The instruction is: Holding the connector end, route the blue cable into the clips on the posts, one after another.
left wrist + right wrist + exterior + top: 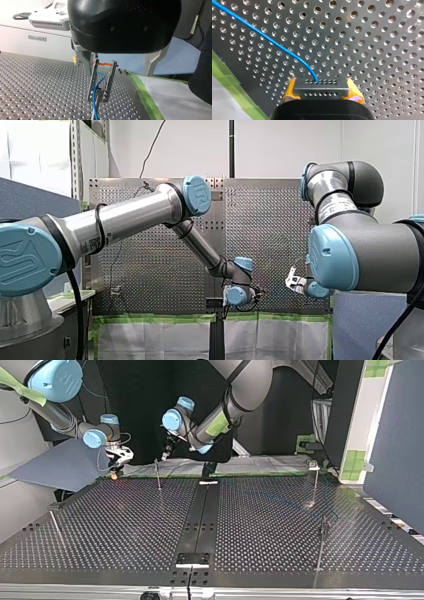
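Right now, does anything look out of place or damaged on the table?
Nothing stands out. The blue cable runs in a smooth curve, without kinks, from the connector, which sits squarely in my right gripper.

Counter (125, 525): perforated metal with a dark centre strip (200, 510). Four thin posts stand on it.
- First post (158, 476): just below my left pincer (165, 455).
- Second post (54, 527): well apart from my right pincer (116, 462).
- Third post (316, 485) and fourth post (321, 542): well apart from both pincers.

Green tape (143, 95) lines the edge beside my left pincer.
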Controlling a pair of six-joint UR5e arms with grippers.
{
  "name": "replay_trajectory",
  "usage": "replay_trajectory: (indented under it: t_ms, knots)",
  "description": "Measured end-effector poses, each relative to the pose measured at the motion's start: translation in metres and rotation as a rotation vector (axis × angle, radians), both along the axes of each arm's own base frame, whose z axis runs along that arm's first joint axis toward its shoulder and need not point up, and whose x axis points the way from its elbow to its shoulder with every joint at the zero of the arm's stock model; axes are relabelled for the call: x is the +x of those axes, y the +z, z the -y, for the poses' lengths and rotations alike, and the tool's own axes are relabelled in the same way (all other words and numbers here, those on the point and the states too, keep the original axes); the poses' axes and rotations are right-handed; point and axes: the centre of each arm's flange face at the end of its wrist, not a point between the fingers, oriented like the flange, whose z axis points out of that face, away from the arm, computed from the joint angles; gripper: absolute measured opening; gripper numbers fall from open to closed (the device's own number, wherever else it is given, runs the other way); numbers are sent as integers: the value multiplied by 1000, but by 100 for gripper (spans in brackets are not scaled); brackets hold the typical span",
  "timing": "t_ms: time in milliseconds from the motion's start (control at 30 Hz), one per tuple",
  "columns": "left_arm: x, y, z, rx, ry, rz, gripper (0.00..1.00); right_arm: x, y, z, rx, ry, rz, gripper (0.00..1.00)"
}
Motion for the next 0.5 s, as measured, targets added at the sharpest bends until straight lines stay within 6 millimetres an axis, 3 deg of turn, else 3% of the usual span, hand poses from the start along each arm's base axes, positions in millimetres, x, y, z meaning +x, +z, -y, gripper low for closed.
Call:
replay_trajectory:
  t_ms: [500]
  knots:
    - [-1, 0, 0, -10, 10, -2, 100, 0, -1, 0, 2, 0, 0, 0]
